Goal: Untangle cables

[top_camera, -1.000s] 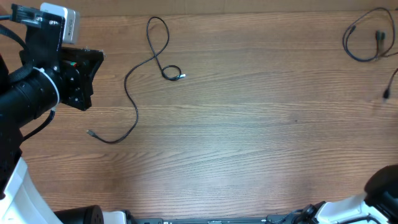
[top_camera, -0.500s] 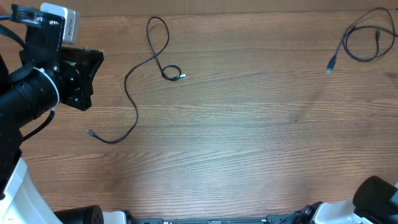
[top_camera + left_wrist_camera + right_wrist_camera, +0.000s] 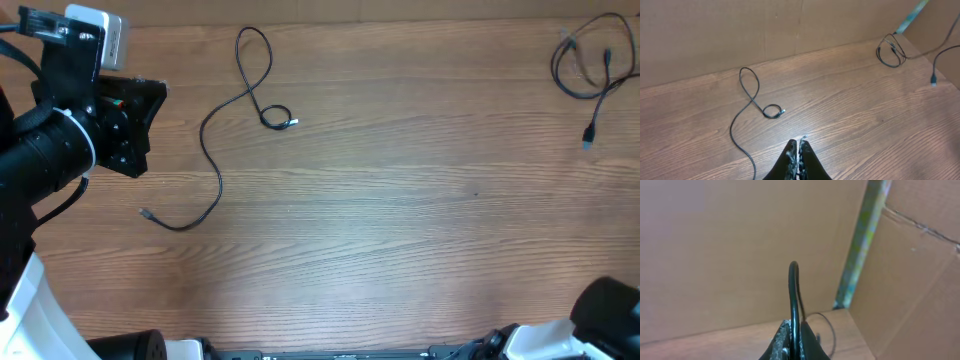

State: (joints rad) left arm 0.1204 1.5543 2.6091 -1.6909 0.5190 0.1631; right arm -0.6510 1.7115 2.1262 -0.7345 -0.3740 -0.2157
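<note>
**Right cable's loose end swinging; left cable lies free**

The free plug end [image 3: 588, 141] of the right cable [image 3: 792, 285] has swung: half a second ago it hung further towards the middle of the bench [image 3: 420, 220], and now it dangles back in front of the loops in the far right corner. Nothing on the left has shifted.

Starting at your left, the left end effector [image 3: 797, 150] is pinched fully closed on nothing and hovers above the bench. The left cable [image 3: 248, 93] lies flat ahead of it and a little to its left. Its long axis runs from a loop near the back wall, past a small coil, to a plug nearest the arm's side. It touches no other cable, so you can probably leave it alone.

The middle of the bench separates the two cables, which are well apart.

On the right, the right end effector [image 3: 792, 327] is clamped on the right cable, which arches up between its fingers. The rest of that cable lies in overlapping loops near the corner. The overhead view does not show this end effector.

The next move turns on those loops. They sit beside the right arm and far from the left one, so the right arm should do the work. Let the plug end settle first, or it may catch in a loop.
</note>
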